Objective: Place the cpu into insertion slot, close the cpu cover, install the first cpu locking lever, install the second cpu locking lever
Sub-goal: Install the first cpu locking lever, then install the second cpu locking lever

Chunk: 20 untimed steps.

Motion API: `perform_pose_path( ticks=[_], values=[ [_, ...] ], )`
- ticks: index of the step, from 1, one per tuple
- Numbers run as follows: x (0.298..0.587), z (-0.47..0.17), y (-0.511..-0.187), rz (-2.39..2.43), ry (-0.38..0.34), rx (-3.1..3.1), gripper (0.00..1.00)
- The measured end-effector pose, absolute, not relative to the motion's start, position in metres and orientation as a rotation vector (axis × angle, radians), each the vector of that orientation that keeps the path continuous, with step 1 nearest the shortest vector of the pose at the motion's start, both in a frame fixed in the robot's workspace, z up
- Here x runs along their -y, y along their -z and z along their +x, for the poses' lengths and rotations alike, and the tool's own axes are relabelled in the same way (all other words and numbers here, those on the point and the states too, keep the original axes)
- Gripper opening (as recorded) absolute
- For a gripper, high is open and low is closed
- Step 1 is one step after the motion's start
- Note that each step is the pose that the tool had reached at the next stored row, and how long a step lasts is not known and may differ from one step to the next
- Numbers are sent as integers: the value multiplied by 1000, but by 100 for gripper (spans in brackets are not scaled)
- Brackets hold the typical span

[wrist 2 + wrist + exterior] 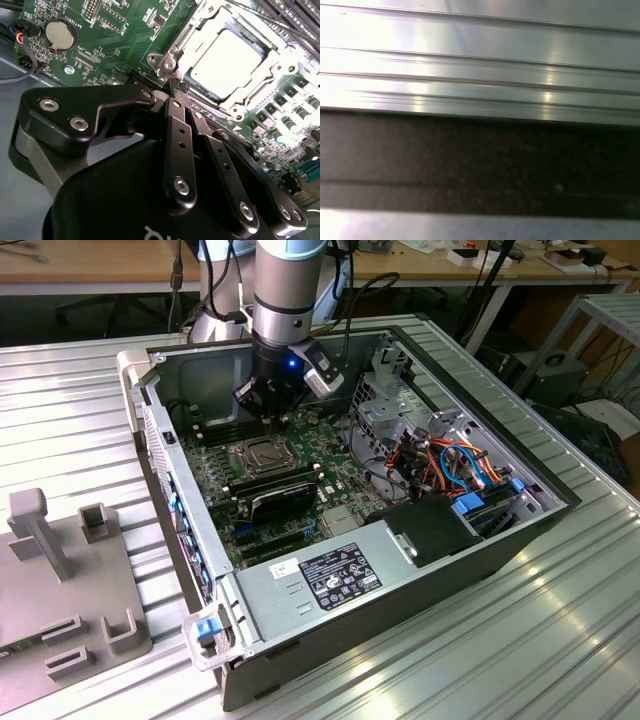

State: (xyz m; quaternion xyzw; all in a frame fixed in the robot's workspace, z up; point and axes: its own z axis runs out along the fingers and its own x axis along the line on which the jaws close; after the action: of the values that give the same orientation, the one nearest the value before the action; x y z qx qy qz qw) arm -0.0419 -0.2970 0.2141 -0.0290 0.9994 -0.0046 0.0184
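Note:
The cpu lies flat in the insertion slot on the green motherboard, its silvery top showing bright. The cpu cover lies down around it as a metal frame, and the slot's own contacts are hidden beneath. In the exterior view my gripper hangs just above the slot's far edge. The second wrist view shows its two black fingers pressed together, and the gripper is shut at the cover's corner beside a screw. Whether a locking lever is pinched there I cannot tell.
The motherboard sits in an open computer case on a ribbed metal table. A black card, the power supply, coloured cables and a drive cage share the case. A grey fixture stands outside.

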Motion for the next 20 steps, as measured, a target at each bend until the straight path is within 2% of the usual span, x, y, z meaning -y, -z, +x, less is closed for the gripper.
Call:
perform_pose_path(
  ticks=[20],
  values=[
    [306,-42,-215,-90,14,-3103,11]
  ],
)
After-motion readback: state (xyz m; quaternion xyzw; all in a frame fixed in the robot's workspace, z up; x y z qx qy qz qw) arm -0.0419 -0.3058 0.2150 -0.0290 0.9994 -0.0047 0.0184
